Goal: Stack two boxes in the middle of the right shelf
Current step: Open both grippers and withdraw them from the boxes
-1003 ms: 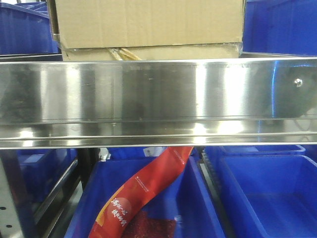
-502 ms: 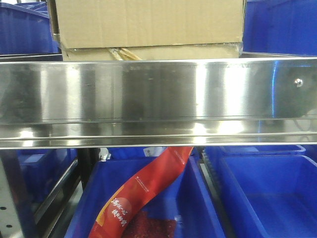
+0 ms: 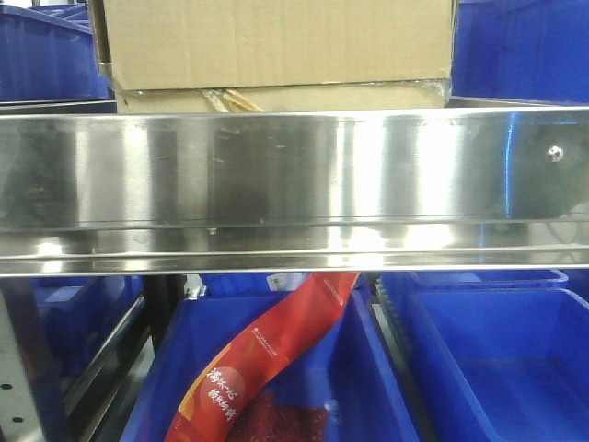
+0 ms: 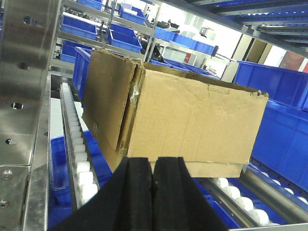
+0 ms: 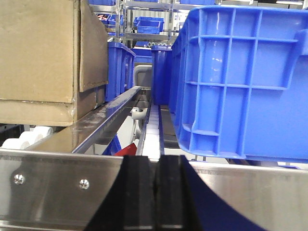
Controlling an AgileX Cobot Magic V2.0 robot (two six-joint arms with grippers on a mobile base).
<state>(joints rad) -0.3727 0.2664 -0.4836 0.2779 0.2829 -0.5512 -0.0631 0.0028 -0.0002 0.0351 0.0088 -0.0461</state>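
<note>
Nearest in the left wrist view, the left pincer is seen with its two black pads pressed together and nothing between them; only its tips are shown, the rest being cut off by the frame. In the right wrist view the right pincer is likewise closed pad to pad and empty, just before the shiny brushed stainless-steel shelf rail.

Behind that broad reflective rail in the front view, the taller tan corrugated cardboard box is seen resting on the flatter tan cardboard box, whose torn yellowish-brown tape is just visible. Most of the lower box is hidden by the rail, and the upper one is cut off at the top. In the left wrist view the stack is carried on rows of white rollers.

Beneath the shelf, a blue plastic bin is seen holding a red printed packet; its writing cannot be read. A second blue bin sits beside it, its contents not shown. A large blue ribbed crate is placed to the right of the boxes.
</note>
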